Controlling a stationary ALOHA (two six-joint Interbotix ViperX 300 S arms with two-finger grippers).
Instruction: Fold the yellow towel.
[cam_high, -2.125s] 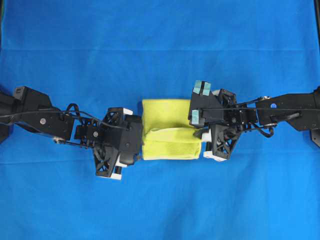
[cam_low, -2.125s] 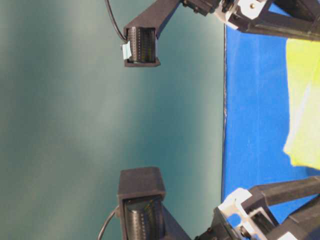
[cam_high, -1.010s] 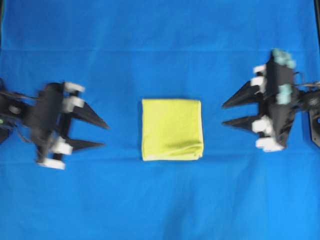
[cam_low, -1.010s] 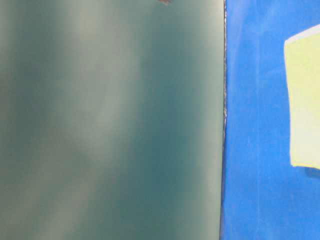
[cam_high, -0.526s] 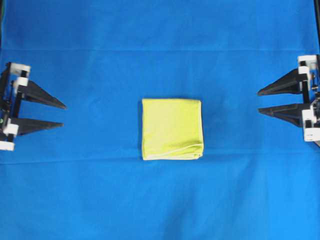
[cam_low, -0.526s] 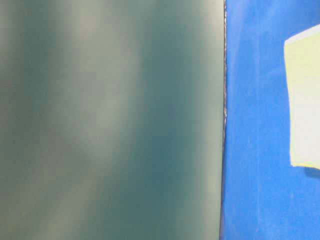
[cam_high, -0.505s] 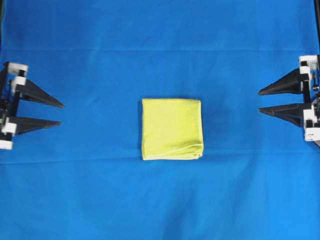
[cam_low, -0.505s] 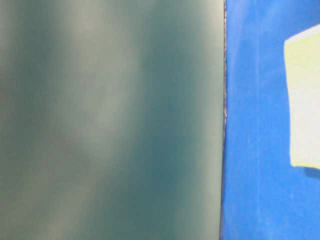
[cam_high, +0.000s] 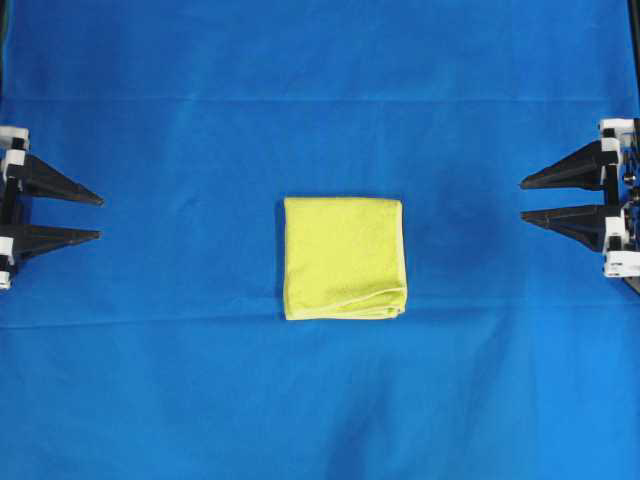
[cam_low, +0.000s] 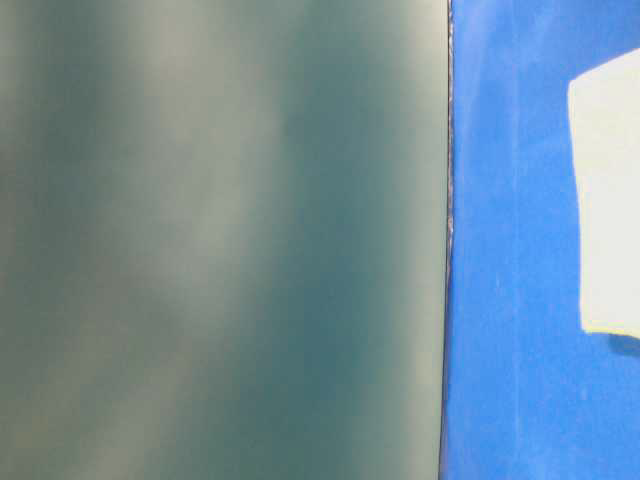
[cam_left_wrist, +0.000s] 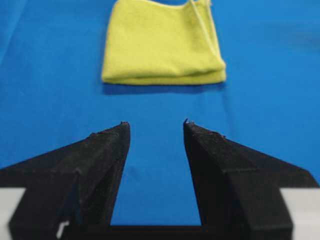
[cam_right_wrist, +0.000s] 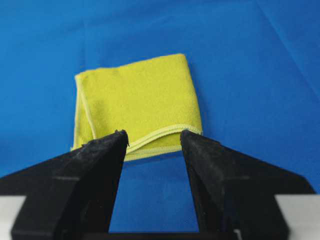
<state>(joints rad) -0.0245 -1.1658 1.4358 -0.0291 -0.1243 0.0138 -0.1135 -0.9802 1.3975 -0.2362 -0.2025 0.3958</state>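
The yellow towel (cam_high: 344, 258) lies folded into a small flat square in the middle of the blue cloth, its pale hem edges along the near side. It also shows in the table-level view (cam_low: 606, 205), the left wrist view (cam_left_wrist: 162, 45) and the right wrist view (cam_right_wrist: 137, 102). My left gripper (cam_high: 98, 218) is open and empty at the far left edge, well away from the towel. My right gripper (cam_high: 522, 199) is open and empty at the far right edge. Both also show in their wrist views, the left gripper (cam_left_wrist: 154, 124) and the right gripper (cam_right_wrist: 154, 133), with only blue cloth between the left jaws and the towel's near edge showing between the right ones.
The blue cloth (cam_high: 320, 100) covers the whole work surface. In the table-level view its edge (cam_low: 449, 240) borders a dull green wall (cam_low: 220, 240).
Both arms let go of the towel and pulled back to the left and right edges. The towel now lies folded flat and has not moved in the last half second.
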